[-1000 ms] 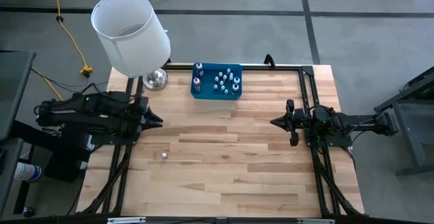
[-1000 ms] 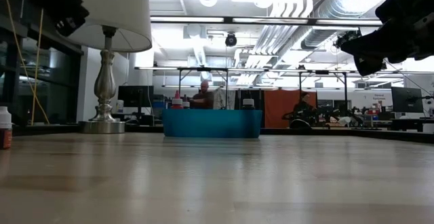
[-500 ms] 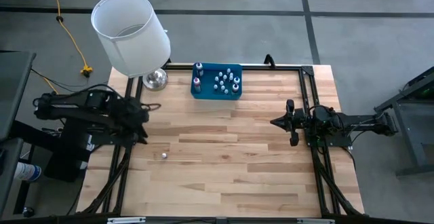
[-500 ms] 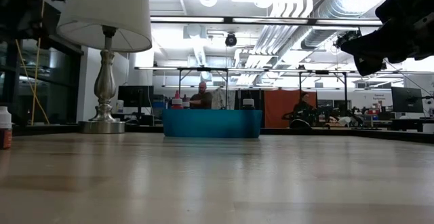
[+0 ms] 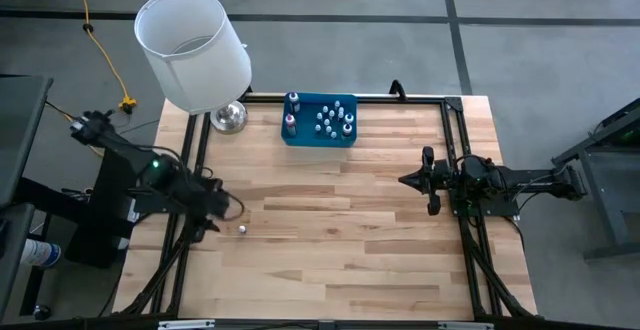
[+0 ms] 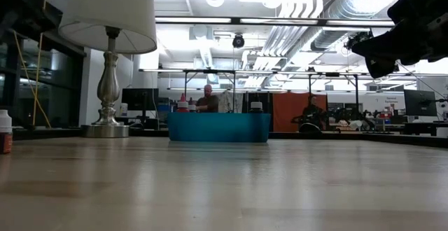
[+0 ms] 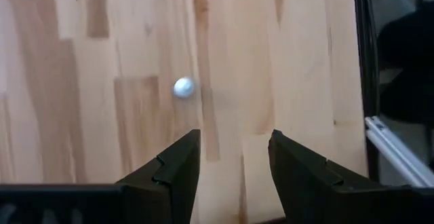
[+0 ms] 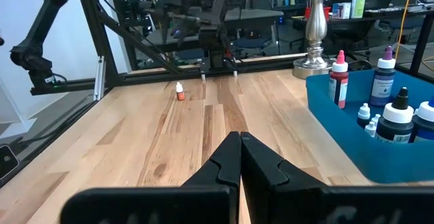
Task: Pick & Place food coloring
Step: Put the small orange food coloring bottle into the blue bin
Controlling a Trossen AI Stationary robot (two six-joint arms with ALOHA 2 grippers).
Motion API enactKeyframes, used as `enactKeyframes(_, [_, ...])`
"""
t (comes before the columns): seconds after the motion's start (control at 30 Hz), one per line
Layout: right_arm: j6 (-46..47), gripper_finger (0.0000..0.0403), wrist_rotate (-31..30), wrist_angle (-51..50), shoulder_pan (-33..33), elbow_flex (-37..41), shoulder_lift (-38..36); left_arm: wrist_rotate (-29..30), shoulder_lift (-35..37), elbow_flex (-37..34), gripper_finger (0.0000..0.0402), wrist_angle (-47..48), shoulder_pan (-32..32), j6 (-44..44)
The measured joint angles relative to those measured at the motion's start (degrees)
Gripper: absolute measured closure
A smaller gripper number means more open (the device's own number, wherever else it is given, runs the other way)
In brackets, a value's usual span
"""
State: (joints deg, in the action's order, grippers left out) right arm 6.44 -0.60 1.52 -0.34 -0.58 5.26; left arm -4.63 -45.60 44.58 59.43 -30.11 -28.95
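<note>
One small food coloring bottle with a white cap stands alone on the wooden table near its left side. It also shows in the left wrist view, in the low view and in the right wrist view. My left gripper hovers just left of it, tipped downward and open, with nothing between its fingers. Several more bottles stand in a blue bin at the far middle. My right gripper waits shut at the right side, pointing level.
A lamp with a white shade stands on its shiny metal base at the far left corner, beside the bin. Black frame rails run along the table's left and right sides. Bare wood lies between the arms.
My left gripper has swung from pointing level toward the table's middle to pointing down, moving toward the near edge and the lone bottle. The bottle has not moved. My right arm has kept still.
</note>
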Motion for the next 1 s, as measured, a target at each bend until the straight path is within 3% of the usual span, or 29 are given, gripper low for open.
enactKeyframes(0.13, [-0.01,0.0402,0.0,0.0,0.02,0.0,0.0,4.32,-5.52,0.02,0.0234,-3.37,-4.31,0.18])
enactKeyframes(0.5, [0.05,0.0402,0.0,0.0,0.01,0.0,-0.02,9.57,-20.05,0.02,0.0234,-7.63,-4.37,-0.12])
enactKeyframes(1.0, [0.03,0.0402,0.0,-0.01,0.01,0.0,-0.02,13.68,-28.82,0.02,0.0234,-10.24,-4.37,-1.88])
